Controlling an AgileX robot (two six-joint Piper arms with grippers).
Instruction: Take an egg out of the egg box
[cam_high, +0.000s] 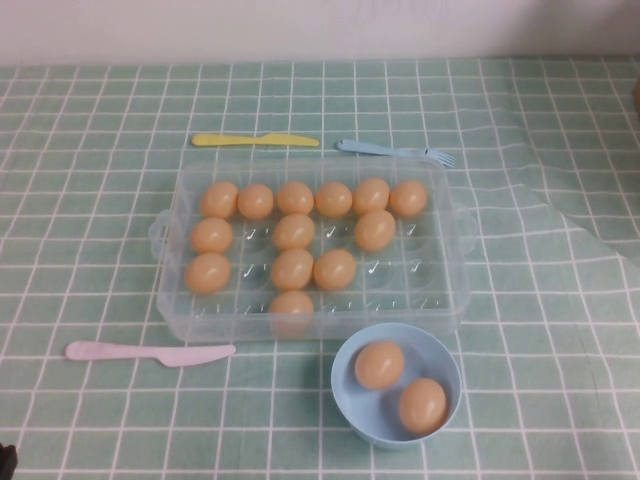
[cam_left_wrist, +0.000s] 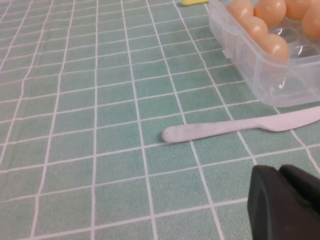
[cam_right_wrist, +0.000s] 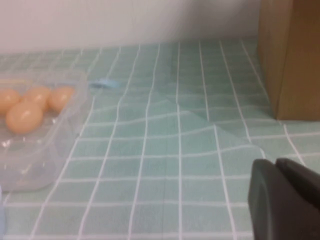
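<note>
From the high view, your egg box sits mid-worktop holding thirteen eggs, while two more lie in the light-blue bowl touching its near edge. A sensible next egg sits alone in the box's nearest row, closest to the bowl. A yellow knife and a blue fork lie just beyond the far side, a pink knife off the near left corner. Neither arm reaches more than a fingertip into this view, so both are parked back at your edge.

In the left wrist view, the left tool hangs over bare cloth near the pink knife's handle, empty; its jaws look shut, though only one dark corner shows.

In the right wrist view, the right tool is closed on nothing, well apart from the box, with a brown box at the far right edge.

Judging by the bowl, two transfers look done; this pick hasn't begun, so you have the whole reach, grasp and lift ahead.
</note>
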